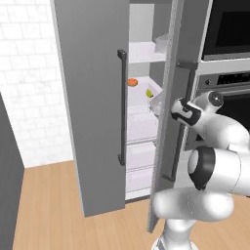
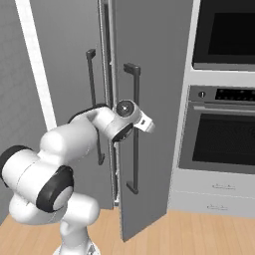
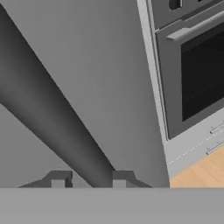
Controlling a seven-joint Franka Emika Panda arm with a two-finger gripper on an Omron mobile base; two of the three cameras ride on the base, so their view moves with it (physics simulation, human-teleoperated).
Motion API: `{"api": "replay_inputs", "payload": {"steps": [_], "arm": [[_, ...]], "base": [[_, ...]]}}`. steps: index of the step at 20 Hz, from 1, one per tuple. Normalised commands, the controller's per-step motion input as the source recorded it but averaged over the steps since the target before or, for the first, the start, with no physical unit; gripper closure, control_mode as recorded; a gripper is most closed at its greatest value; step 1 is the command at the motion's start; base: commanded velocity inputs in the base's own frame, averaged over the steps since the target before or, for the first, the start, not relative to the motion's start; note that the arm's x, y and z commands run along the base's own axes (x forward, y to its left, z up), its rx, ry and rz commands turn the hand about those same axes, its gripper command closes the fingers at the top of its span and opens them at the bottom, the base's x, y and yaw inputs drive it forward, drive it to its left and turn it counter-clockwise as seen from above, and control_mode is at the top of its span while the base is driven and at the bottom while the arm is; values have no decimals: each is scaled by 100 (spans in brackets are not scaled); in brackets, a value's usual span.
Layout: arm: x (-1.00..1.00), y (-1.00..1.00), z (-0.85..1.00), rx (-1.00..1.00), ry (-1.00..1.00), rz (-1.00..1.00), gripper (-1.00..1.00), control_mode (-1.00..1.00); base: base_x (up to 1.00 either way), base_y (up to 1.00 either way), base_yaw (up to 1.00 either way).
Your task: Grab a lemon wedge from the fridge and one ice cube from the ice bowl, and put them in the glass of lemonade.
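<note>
Yellow-green wedge on a white fridge shelf, behind the half-open right door, well apart from the tool. Small, pale, beside a flat orange item. Clear drawers below it, contents unclear. Tool fingers straddling the door's dark handle, narrowly parted; grip cannot be told. Black oven just right.

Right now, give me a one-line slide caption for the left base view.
White arm's gripper at the grey fridge's right door handle, that door ajar, small yellow-green lemon wedge on a white shelf inside.
</note>
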Motion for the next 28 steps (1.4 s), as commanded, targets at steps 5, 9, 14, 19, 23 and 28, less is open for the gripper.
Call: {"api": "replay_inputs", "payload": {"steps": [5, 9, 14, 19, 23, 28], "arm": [[-42, -97, 2, 1, 0, -5, -100, -100], [-65, -33, 40, 0, -1, -1, -100, -100], [-100, 34, 95, -5, -8, 4, -100, -100], [-60, 100, 100, -36, 17, 12, -100, -100], [0, 100, 99, -58, 44, 6, -100, -100], [50, 87, 52, -57, 53, -4, -100, -100]], "base": [[0, 0, 0], [0, 0, 0], [0, 0, 0], [0, 0, 0], [0, 0, 0], [0, 0, 0]]}}
